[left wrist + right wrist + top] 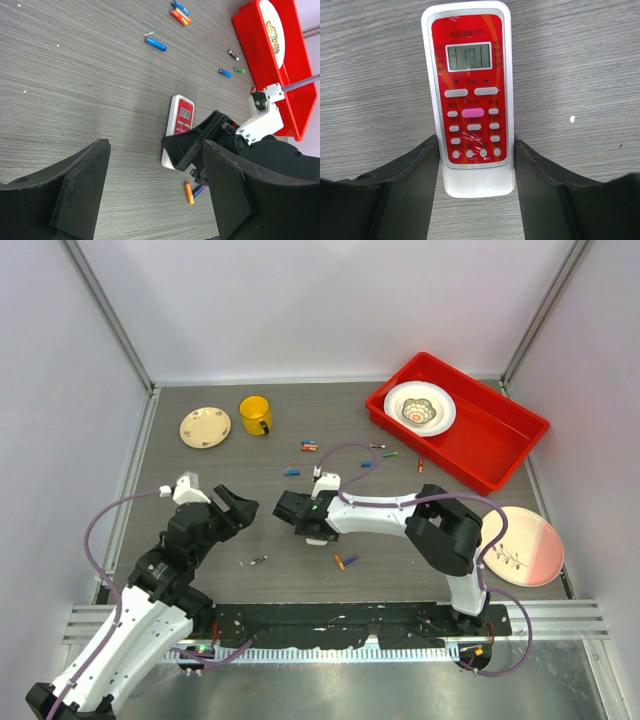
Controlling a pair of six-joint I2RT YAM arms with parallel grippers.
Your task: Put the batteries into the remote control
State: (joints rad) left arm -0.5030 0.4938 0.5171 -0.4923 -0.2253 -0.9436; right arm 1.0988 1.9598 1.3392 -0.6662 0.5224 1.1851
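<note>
Grey wood-grain counter [580,50]: we see the white, red-faced remote control [472,100] clamped by the right jaws; the left jaws gape empty.

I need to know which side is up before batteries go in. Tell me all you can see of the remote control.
The remote control is a slim white plastic bar with a red face, a small grey display showing digits, rows of white buttons and one pink one. It lies flat and face up on the grey wood-grain table, so no battery cover shows. The right gripper clamps its two long sides near the button end.
</note>
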